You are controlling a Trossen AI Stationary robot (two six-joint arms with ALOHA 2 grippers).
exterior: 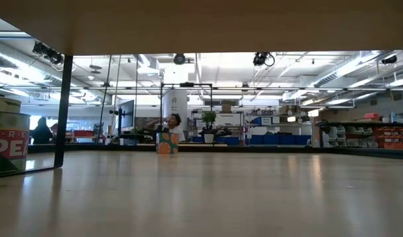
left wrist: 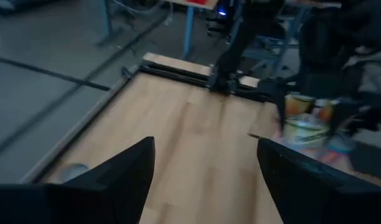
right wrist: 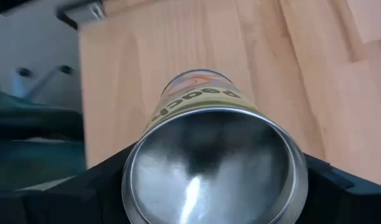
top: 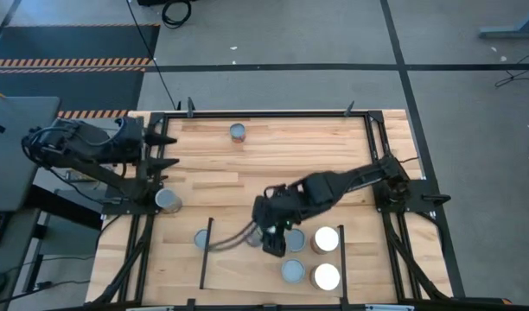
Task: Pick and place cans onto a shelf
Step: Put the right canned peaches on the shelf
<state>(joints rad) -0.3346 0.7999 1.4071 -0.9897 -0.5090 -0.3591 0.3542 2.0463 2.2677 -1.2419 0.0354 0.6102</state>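
Cans are the business here, and one of them, the held can (right wrist: 212, 155), sits squarely between the jaws of the right gripper (right wrist: 212, 186), which appear to pinch it by its sides, one dark finger on each flank. Its bare metal end faces back toward the wrist and its labelled side runs away from the jaws toward the wood. I judge that its long axis lies roughly along the fingers' own line, close to upright, so it should land on its far end if lowered straight. In the high view the right gripper (top: 273, 235) hangs over the shelf (top: 239, 268), between its two thin black bars and toward the middle of the panel. Just beside it on the shelf stand two white-topped cans (top: 326, 239) and two grey-topped cans (top: 293, 270). The open part of the shelf lies on the gripper's other side, toward the left bar, and that looks the safer way to set the held can down. One grey can (top: 202, 238) stands just outside that left bar. Another (top: 168, 200) stands on the surface (top: 290, 155) near the left arm's base, and a third (top: 238, 132) stands well apart near the far edge. The left gripper (left wrist: 206, 149) waits at the surface's left side with its jaws spread and nothing between them. It is the nearer arm to those outlying cans.
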